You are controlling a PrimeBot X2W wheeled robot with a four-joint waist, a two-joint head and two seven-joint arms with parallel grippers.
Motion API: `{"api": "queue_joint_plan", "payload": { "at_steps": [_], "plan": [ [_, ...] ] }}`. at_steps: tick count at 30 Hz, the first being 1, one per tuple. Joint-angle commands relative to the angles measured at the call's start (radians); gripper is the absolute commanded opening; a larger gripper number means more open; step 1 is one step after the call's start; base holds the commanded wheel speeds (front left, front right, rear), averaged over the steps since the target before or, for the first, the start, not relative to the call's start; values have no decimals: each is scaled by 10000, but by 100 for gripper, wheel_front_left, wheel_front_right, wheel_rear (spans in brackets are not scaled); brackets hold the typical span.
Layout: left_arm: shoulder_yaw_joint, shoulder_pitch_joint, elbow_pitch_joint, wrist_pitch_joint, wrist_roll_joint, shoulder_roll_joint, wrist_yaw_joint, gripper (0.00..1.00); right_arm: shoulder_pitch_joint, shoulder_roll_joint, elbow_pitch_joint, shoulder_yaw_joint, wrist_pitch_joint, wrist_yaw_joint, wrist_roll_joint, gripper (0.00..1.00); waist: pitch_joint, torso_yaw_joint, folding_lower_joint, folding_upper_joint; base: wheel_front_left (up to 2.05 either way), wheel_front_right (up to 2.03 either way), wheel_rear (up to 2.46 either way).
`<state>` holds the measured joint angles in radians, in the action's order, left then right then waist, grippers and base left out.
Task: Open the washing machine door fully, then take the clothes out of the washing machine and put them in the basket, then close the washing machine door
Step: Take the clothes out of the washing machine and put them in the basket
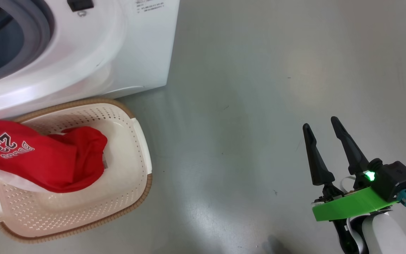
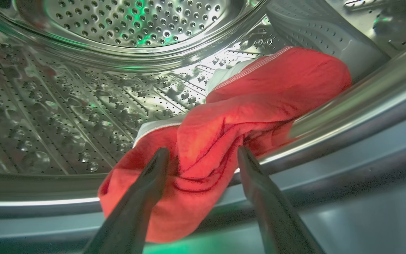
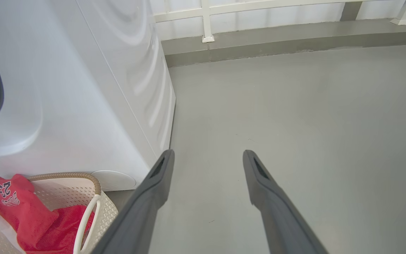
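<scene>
1. The washing machine (image 1: 83,53) stands white and boxy at the head view's upper left. Its grey gasket (image 1: 44,31) rings an open mouth, so I judge the door-opening step done.
2. The left wrist view looks into the perforated steel drum (image 2: 65,116), which shines with green reflections.
3. The basket (image 1: 132,148) sits on the floor just in front of the machine, its brown rim close under the front panel.
4. First garment home! The red jersey (image 1: 48,158), its "23" upside down, lies in the basket and spills over the rim at that view's left.
5. One more to go: a red garment with white trim (image 2: 241,116) is slumped across the drum's lip, half inside.
6. The left gripper (image 2: 203,150) is right on it. Its fingers are spread wide with a fold of red cloth between them, and nothing is clamped yet.
7. The right gripper (image 1: 320,121) hovers over bare floor, well apart from the basket, fingers parted and holding nothing.
8. By my reckoning we're about halfway. This garment has to be pinched, lifted and dropped in the basket, and then the door shut.
9. The floor (image 1: 259,106) is smooth, glossy grey, lightly scuffed and catching soft glare.
10. Behind, the right wrist view shows a low grey kerb (image 3: 294,38) and a white railing (image 3: 206,21).
</scene>
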<state>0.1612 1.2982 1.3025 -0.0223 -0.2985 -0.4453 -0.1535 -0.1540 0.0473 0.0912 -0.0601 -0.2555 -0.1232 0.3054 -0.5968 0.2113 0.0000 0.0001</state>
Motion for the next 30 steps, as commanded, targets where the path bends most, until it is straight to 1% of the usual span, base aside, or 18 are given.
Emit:
{"api": "queue_joint_plan", "payload": {
  "at_steps": [1, 6, 7, 8, 9, 10, 11, 12, 13, 16, 17, 18, 23, 29, 30],
  "plan": [
    [-91, 10, -154, 43, 71, -598, -164, 100, -32, 31, -249, -203, -63, -75, 19, 100, -3, -11, 0, -1, 0, 0, 0],
    [-8, -118, -140, 284, 156, -524, -404, 100, -41, 30, -292, -222, -63, -75, 32, 100, 70, -40, 0, -1, 0, 0, 0],
    [-14, -129, -138, 319, 194, -498, -429, 95, -42, 30, -306, -232, -63, -75, 33, 100, 92, -42, 0, -1, 0, 0, 0],
    [-4, -149, -137, 358, 218, -476, -439, 81, -40, 30, -315, -236, -63, -75, 35, 100, 112, -45, 0, -1, 0, 0, 0],
    [-1, -173, -135, 416, 244, -465, -466, 60, -37, 30, -324, -238, -63, -75, 36, 100, 133, -47, 0, -1, 0, 0, 0],
    [11, -205, -134, 489, 260, -457, -491, 47, -31, 30, -328, -244, -63, -75, 36, 100, 156, -45, 0, -1, 0, 0, 0],
    [24, -234, -132, 565, 279, -441, -495, 36, -25, 30, -329, -246, -63, -75, 35, 100, 173, -44, 0, -1, 0, 0, 0],
    [38, -256, -131, 606, 299, -422, -507, 19, -21, 30, -330, -247, -63, -75, 34, 100, 191, -43, 0, -1, 0, 0, 0],
    [45, -254, -131, 636, 325, -450, -469, 13, -18, 30, -332, -250, -63, -75, 33, 100, 197, -37, 0, -1, 0, 0, 0],
    [44, -170, -129, 612, 427, -610, -295, 13, -53, 30, -343, -249, -63, -75, 42, 100, 171, -14, 0, -1, 0, 0, 0],
    [48, -164, -128, 597, 457, -623, -276, 9, -63, 30, -338, -240, -63, -75, 41, 100, 177, -14, 0, -1, 0, 0, 0],
    [46, -162, -128, 563, 498, -622, -247, 1, -72, 30, -330, -231, -63, -75, 40, 100, 188, -19, 0, -1, 0, 0, 0],
    [-176, -235, -126, 49, 944, -430, -155, 0, -53, 30, -285, -182, -63, -75, 23, 100, 359, -106, 0, -1, 0, 0, 0],
    [-908, -507, -179, -1216, 1974, -47, -13, 0, 30, 30, -227, -153, -63, -75, -67, 100, 706, -299, 0, -1, 0, 0, 0],
    [-908, -507, -179, -1216, 1974, -47, -13, 0, 30, 30, -227, -153, -63, -75, -67, 100, 706, -299, 0, -1, 0, 0, 0]
  ]
}}
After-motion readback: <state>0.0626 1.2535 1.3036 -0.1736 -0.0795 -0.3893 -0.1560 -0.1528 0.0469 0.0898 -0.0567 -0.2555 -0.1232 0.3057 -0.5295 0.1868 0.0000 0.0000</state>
